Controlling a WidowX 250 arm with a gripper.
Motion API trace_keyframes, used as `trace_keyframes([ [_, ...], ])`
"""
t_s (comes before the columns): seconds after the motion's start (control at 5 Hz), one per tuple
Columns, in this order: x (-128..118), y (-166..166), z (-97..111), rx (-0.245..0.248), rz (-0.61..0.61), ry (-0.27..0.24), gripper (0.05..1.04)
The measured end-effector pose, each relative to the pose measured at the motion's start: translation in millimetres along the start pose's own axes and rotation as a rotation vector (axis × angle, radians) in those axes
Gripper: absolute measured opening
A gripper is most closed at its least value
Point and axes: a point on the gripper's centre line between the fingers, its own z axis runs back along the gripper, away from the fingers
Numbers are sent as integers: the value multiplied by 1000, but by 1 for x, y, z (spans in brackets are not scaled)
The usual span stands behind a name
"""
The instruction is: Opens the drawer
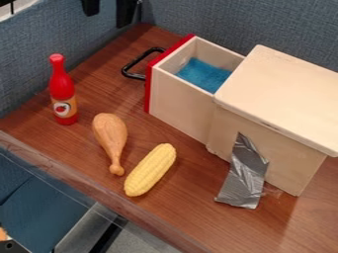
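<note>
At the top edge, left of centre, the black gripper stands open, its two fingers apart with the blue wall behind the gap. It is above and to the left of the drawer, not touching it. The wooden drawer stands well out of its box, towards the upper left. Its red front carries a black handle, which nothing holds. A blue cloth lies inside the drawer.
A red bottle stands upright at the left. A drumstick and a corn cob lie before the drawer. Silver tape runs from the box to the brown table. Blue partitions stand behind.
</note>
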Motion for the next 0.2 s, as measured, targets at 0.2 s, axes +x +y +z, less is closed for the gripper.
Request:
trace_keyframes([
  [0.2, -16, 1, 14, 2, -36, -33, 1000],
])
